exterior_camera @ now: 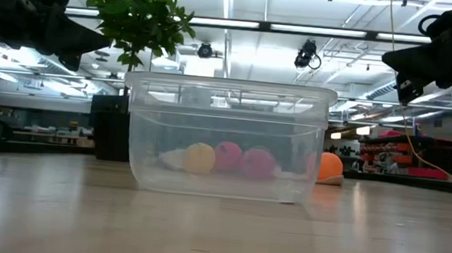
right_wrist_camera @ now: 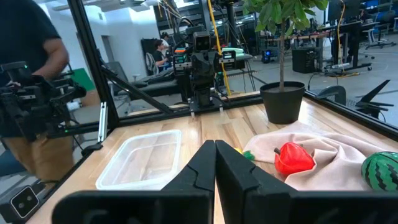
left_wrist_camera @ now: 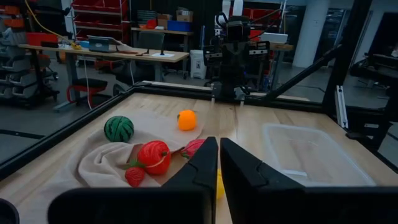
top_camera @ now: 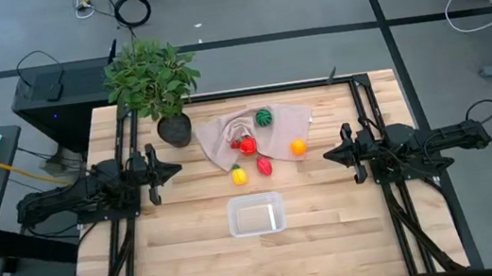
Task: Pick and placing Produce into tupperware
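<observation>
High view: the produce lies on and beside the cloth midway between both pressed-together claws, left claw and right claw equally near, with the empty tupperware sitting apart.

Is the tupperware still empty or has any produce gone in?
Empty. The tupperware shows only bare floor from above; all the produce lies on or beside the cloth.

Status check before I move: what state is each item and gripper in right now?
Container: upright, lidless, empty.
Watermelon: on the cloth.
Red pepper: on the cloth.
Yellow piece: on the table, by the cloth edge.
Red piece: on the table.
Orange: on the cloth's edge.
Left gripper: shut, holding nothing.
Right gripper: shut, holding nothing.
</observation>
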Motion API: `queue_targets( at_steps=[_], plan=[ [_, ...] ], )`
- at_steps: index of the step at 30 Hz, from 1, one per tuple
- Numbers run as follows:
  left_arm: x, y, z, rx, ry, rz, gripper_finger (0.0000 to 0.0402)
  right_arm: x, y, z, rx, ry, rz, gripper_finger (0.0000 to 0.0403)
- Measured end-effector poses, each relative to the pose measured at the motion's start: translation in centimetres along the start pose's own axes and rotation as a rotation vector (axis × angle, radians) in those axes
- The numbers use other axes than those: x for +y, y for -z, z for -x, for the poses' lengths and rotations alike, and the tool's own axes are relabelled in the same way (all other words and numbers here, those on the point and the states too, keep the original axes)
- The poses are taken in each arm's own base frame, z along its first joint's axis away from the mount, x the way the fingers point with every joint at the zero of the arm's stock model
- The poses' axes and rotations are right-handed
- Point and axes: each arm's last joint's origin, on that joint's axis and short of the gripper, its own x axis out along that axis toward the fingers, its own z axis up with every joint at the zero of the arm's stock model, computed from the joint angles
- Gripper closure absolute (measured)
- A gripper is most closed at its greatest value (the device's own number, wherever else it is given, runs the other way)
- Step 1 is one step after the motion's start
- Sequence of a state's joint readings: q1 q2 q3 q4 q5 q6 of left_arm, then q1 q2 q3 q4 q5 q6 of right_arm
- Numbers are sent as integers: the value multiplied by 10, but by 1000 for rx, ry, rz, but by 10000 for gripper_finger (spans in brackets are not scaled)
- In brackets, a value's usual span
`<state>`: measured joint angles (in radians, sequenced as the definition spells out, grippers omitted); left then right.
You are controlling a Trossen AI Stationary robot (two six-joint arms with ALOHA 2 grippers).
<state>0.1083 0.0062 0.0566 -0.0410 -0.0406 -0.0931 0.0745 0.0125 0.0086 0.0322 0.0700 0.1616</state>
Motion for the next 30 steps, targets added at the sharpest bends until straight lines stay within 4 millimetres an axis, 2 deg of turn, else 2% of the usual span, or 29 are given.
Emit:
queue_targets(
  at_steps=[7, 18, 30],
  plan=[
    [0, 0, 0, 0, 0, 0, 366, 0, 0, 0, 0, 0, 0, 386],
    [0, 0, 0, 0, 0, 0, 378, 0, 0, 0, 0, 0, 0, 386],
    [0, 0, 0, 0, 0, 0, 366, 0, 0, 0, 0, 0, 0, 386]
  ],
)
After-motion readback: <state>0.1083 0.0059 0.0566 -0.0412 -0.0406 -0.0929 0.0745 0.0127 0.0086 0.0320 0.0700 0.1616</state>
